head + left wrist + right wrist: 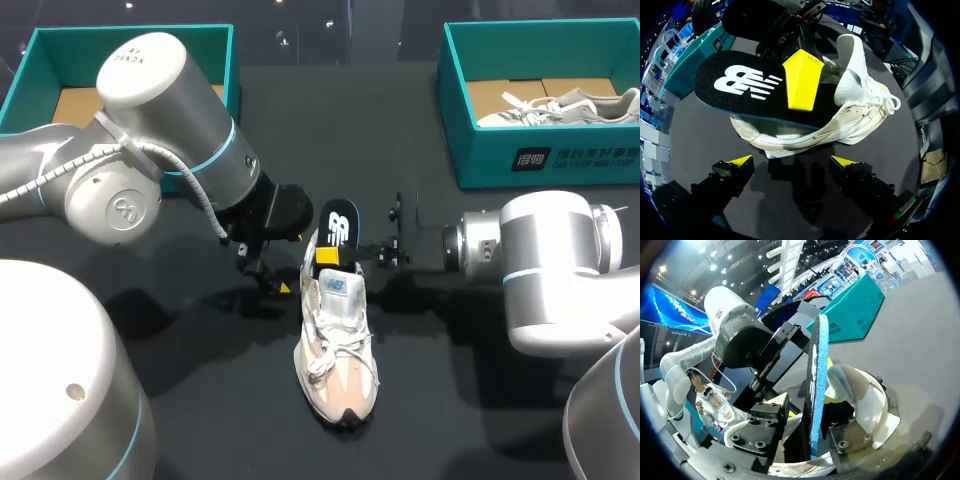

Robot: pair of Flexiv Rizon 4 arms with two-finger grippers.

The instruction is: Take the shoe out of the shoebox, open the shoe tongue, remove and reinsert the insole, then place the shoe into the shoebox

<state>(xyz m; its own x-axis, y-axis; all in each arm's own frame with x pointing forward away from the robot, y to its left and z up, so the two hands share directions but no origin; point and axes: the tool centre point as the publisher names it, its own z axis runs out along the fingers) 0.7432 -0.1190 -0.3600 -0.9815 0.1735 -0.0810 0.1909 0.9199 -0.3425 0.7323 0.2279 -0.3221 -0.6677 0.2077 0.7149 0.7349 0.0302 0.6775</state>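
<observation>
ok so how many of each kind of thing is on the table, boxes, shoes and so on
shoeboxes: 2, one at the left, one at the right
shoes: 2, one on the table, one in the right shoebox
insole: 1, sticking out of the shoe on the table
total: 5

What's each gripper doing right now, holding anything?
Left gripper: open, holding nothing.
Right gripper: shut on the black insole, above the sneaker.
</observation>
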